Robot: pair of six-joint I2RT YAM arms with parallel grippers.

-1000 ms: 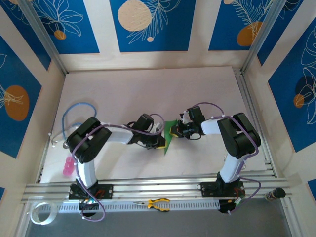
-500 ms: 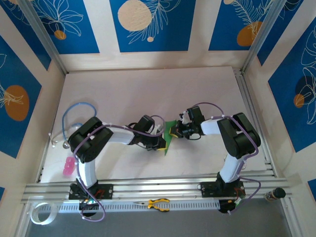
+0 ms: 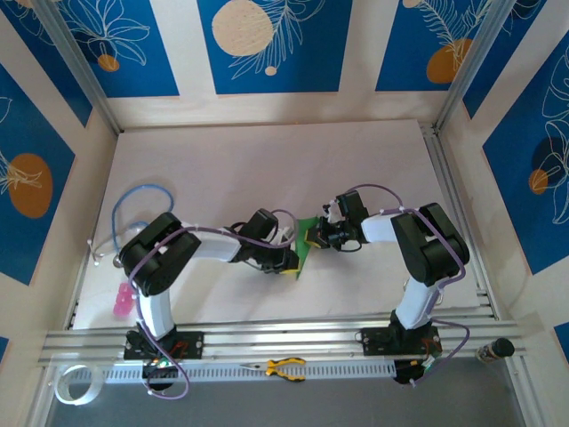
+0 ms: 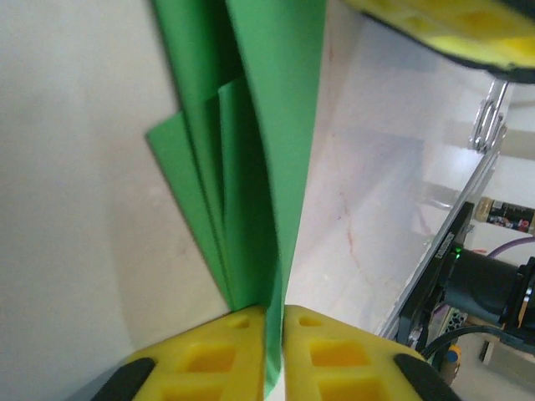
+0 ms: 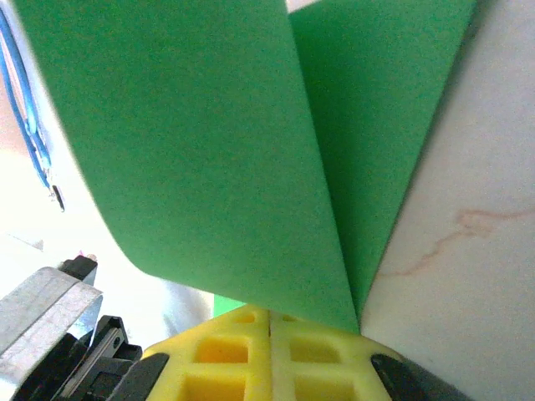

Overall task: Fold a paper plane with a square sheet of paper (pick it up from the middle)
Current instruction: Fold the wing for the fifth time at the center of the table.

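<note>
At centre, left tool (image 4: 274, 322) and right tool (image 5: 269, 324) clamp the paper plane (image 4: 267, 125) (wrists show folds).

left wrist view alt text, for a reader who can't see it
Folded green paper, its layers fanned apart, runs up from between the two yellow fingers of the left gripper, which are pinched shut on its lower end. A pale table lies behind.
</note>
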